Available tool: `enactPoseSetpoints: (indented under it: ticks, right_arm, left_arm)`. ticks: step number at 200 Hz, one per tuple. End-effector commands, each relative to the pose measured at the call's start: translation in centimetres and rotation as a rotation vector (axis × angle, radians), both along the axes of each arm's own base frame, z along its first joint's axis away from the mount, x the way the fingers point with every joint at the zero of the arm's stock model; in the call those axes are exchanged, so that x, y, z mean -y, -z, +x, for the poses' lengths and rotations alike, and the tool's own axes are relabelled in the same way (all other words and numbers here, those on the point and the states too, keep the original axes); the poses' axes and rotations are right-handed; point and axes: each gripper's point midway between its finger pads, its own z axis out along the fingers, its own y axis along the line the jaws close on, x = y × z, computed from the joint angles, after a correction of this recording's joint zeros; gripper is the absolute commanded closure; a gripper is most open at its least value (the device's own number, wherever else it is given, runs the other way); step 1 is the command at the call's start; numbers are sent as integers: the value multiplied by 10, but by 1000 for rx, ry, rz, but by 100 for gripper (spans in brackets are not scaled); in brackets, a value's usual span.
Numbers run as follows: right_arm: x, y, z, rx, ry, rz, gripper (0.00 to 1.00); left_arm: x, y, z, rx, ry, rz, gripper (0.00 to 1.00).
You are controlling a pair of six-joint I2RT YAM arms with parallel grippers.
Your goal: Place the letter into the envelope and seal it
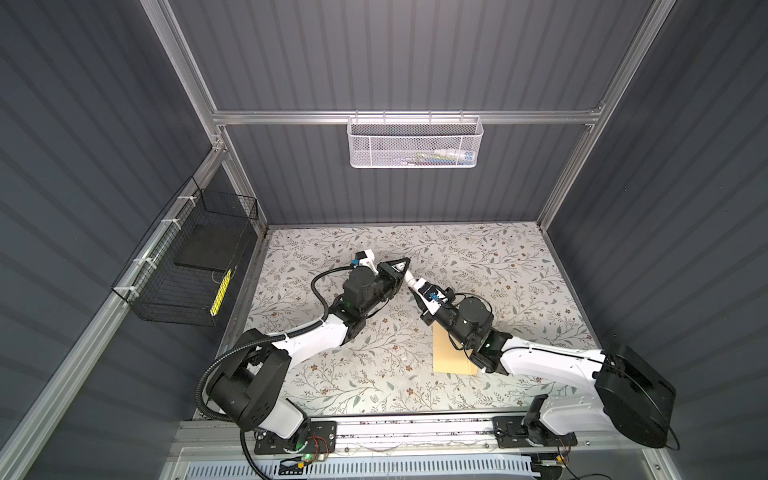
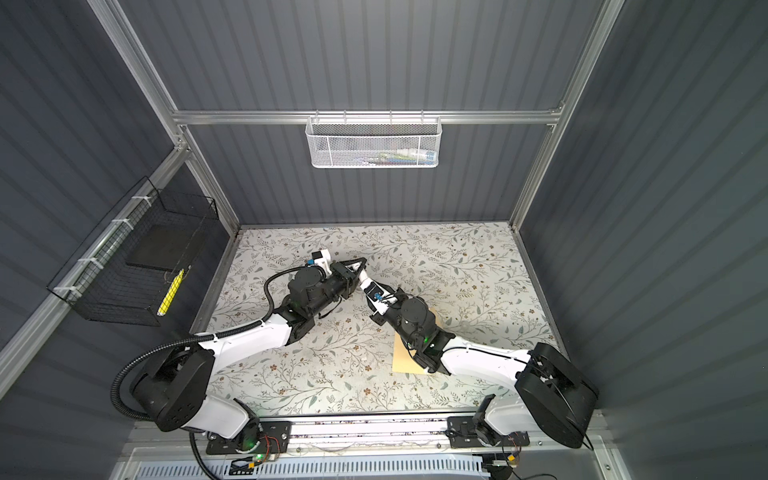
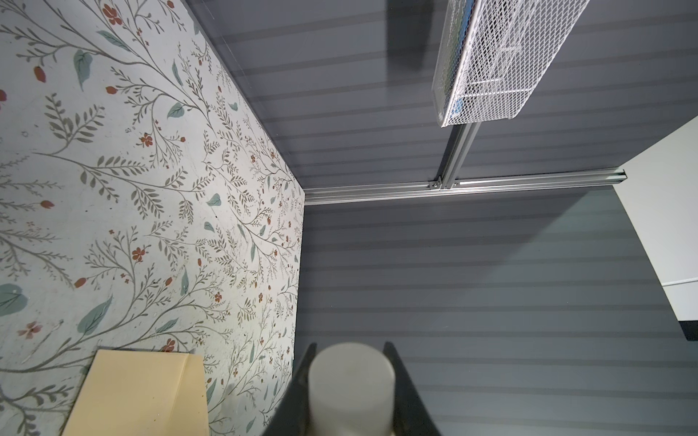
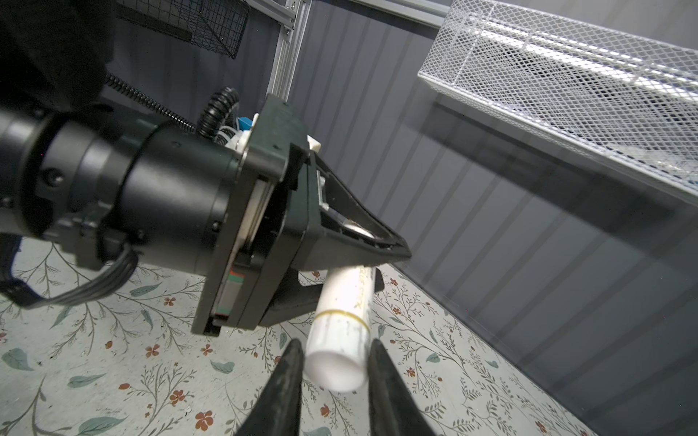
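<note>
The white stick (image 4: 342,302) is clamped in the left gripper (image 4: 383,270). Its free end is flanked by the jaws of the right gripper (image 4: 336,345); whether pressure is applied cannot be told. If the end is pulled off-axis, the stick may be levered loose and dropped. The envelope (image 1: 446,353) is located beneath the right arm; the letter is not seen.

Envelope (image 1: 446,357) partly beneath right arm (image 1: 540,357)

tabletop (image 1: 478,266): matt printed covering, leaves and flowers, lightly scuffed.
envelope (image 3: 139,396): tan paper, matt, smooth.
left tool (image 3: 351,347) and right tool (image 4: 336,341): black plastic, matt.
stick (image 4: 340,302) in left tool: white plastic, smooth, grey smudges.
mesh basket (image 1: 411,145): white-coated metal.
frame (image 1: 291,117): bare aluminium, brushed.
walls (image 1: 415,54): grey ribbed panels, faint sheen.
</note>
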Motion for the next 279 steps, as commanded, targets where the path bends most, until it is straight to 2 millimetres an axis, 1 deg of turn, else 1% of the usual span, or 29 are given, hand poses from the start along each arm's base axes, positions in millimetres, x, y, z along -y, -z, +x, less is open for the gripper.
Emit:
enactPoseSetpoints:
  ticks: [1, 66, 93, 110, 124, 145, 154, 185, 208, 220, 231, 264, 279]
  right_arm:
    - [-5, -13, 2, 4, -3, 39, 71]
    - [-10, -15, 4, -44, -13, 81, 75]
    - [-14, -17, 4, -112, -29, 131, 74]
    - [-21, -16, 3, -160, -59, 147, 74]
    - [-22, -16, 4, -193, -56, 178, 74]
    - [-22, -19, 5, -237, -54, 237, 74]
    - [-21, -21, 7, -271, -48, 284, 74]
    - [-15, -36, 12, -441, -67, 501, 76]
    - [-13, -47, 18, -605, -81, 650, 72]
    - [-12, -52, 18, -683, -116, 729, 72]
    - [-8, -57, 21, -751, -138, 826, 71]
    - [-3, -75, 23, -902, -235, 1043, 71]
    - [-2, -77, 27, -980, -245, 1133, 72]
  left_arm:
    - [-1, -17, 0, 42, 3, -44, 100]
    - [0, -16, -2, 47, 9, -59, 100]
    - [-1, -15, -1, 51, 3, -90, 100]
    - [0, -15, 0, 56, 5, -109, 100]
    - [3, -17, -1, 63, 12, -113, 100]
    - [1, -19, -1, 73, 7, -115, 100]
    - [0, -21, -2, 82, 4, -116, 100]
    - [-1, -23, -1, 108, -2, -138, 100]
    - [-2, -26, -2, 133, -8, -157, 100]
    - [-3, -30, -2, 156, -14, -169, 100]
    - [-4, -34, -3, 178, -20, -176, 100]
    - [-2, -44, -5, 227, -18, -199, 100]
    - [1, -45, -5, 239, -17, -203, 100]
